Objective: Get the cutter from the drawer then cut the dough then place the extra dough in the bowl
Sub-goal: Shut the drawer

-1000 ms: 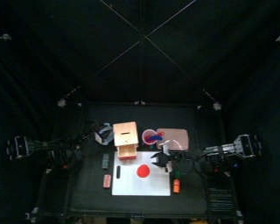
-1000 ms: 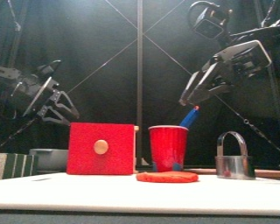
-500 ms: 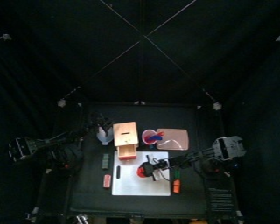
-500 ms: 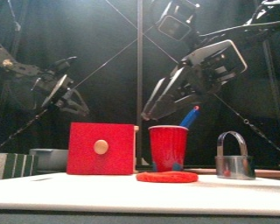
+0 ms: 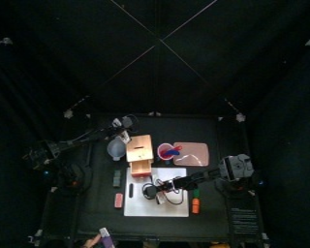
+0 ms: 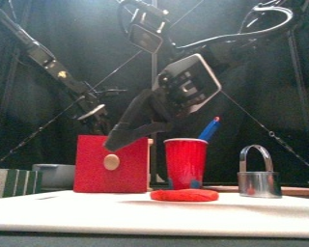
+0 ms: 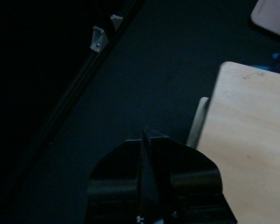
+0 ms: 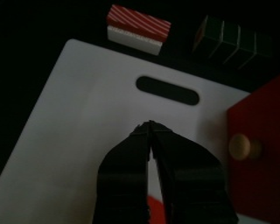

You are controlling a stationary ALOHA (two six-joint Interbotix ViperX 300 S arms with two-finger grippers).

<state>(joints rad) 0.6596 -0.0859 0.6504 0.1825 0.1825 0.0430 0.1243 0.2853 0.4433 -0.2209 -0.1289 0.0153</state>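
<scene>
Drawer (image 6: 93,179) open; its small stiff knob (image 6: 111,162) is the only hold, and the box (image 5: 139,148) looks light and may slide when pulled. Right claw (image 8: 150,131), pinched closed, hangs just before the knob; left claw (image 7: 143,140), closed, behind the box.

From high above, we look down and a little toward the back, so the table (image 5: 216,136) sits small in the lower half. At the front edge we look level across it from table height, close to the red drawer front (image 6: 112,164) and the red cup (image 6: 185,162). Our right wrist camera hangs near over the white board (image 8: 84,105) and shares that drawer front with the front view. Our left wrist camera faces dark tabletop beside what seems to be the wooden box (image 7: 254,114), which the top view also shows.
</scene>
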